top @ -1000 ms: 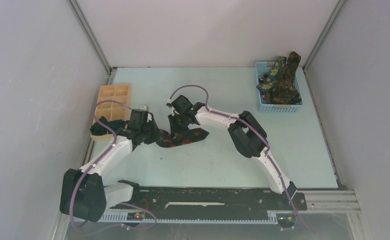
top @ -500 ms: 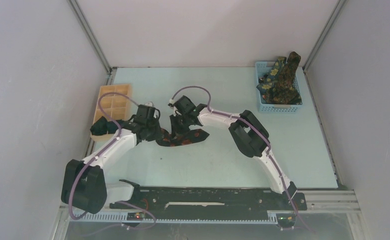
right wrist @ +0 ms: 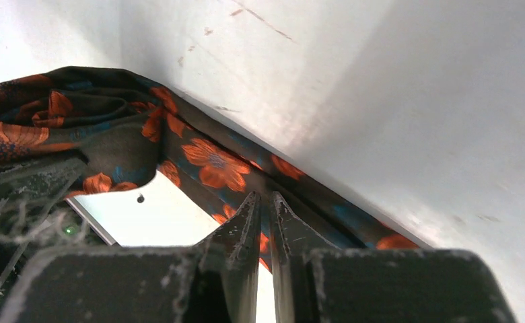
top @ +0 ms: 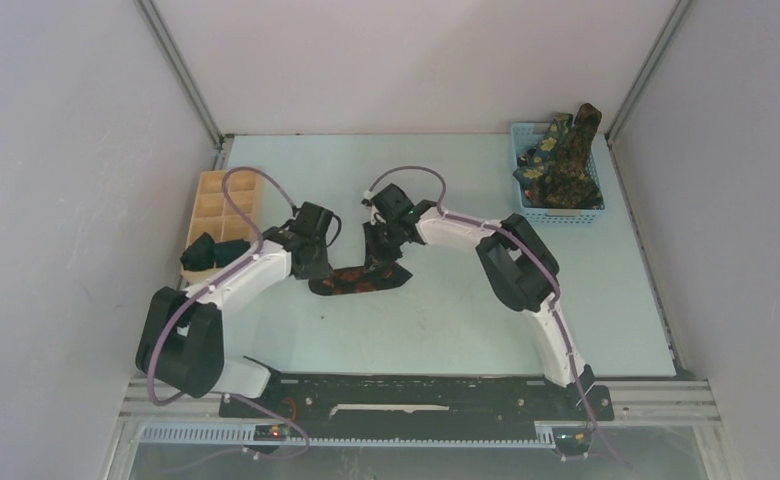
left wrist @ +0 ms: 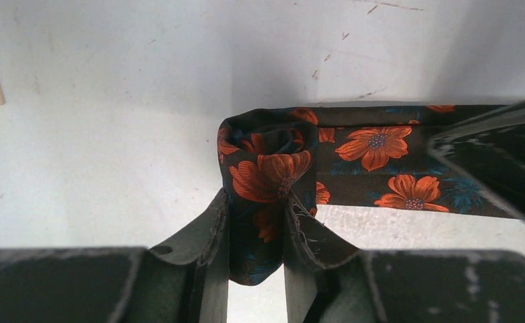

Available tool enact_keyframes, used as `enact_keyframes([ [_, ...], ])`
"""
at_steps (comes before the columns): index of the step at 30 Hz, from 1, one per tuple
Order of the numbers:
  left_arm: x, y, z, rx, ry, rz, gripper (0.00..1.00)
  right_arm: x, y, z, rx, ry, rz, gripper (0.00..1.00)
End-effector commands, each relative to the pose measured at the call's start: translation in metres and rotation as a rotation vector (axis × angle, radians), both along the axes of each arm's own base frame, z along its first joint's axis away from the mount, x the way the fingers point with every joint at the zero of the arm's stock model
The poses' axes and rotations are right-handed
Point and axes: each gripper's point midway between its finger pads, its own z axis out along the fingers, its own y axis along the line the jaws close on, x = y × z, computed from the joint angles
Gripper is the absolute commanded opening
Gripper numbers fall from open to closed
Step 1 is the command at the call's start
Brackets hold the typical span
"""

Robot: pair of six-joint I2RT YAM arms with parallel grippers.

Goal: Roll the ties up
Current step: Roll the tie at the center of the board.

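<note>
Mid-table, black tie (left wrist: 374, 145), rolled end clamped in left gripper (left wrist: 258, 207), flat length pinched by right gripper (right wrist: 264, 200)

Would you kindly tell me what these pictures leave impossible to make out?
Top view: dark lumps at the tray's near end, too small to identify.
Top view: how many ties fill the basket; they are piled and overlapping.
Left wrist view: the tie roll's lower part, covered by the left hand.
Right wrist view: the tie's far end, hidden behind the right hand.
</note>
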Motion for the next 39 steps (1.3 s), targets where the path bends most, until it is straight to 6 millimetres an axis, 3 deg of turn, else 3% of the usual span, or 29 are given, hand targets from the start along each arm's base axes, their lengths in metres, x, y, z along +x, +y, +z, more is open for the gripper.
enact_keyframes([
  [1,0.007,0.009,0.009,0.116,-0.020,-0.011,0.16,0.012,-0.016,0.040,0.028,-0.065,-0.032,0.12],
  [9,0.008,0.015,0.012,0.292,0.001,-0.042,0.15,0.030,-0.052,0.063,0.048,-0.095,-0.104,0.12],
  [19,0.007,0.008,0.001,0.405,0.034,-0.083,0.14,0.044,-0.088,0.075,0.054,-0.104,-0.171,0.12],
  [33,0.007,-0.031,-0.015,0.438,0.073,-0.190,0.13,0.047,-0.106,0.090,0.076,-0.116,-0.202,0.12],
  [39,0.005,-0.053,-0.027,0.387,0.102,-0.239,0.22,0.047,-0.108,0.092,0.077,-0.115,-0.205,0.12],
])
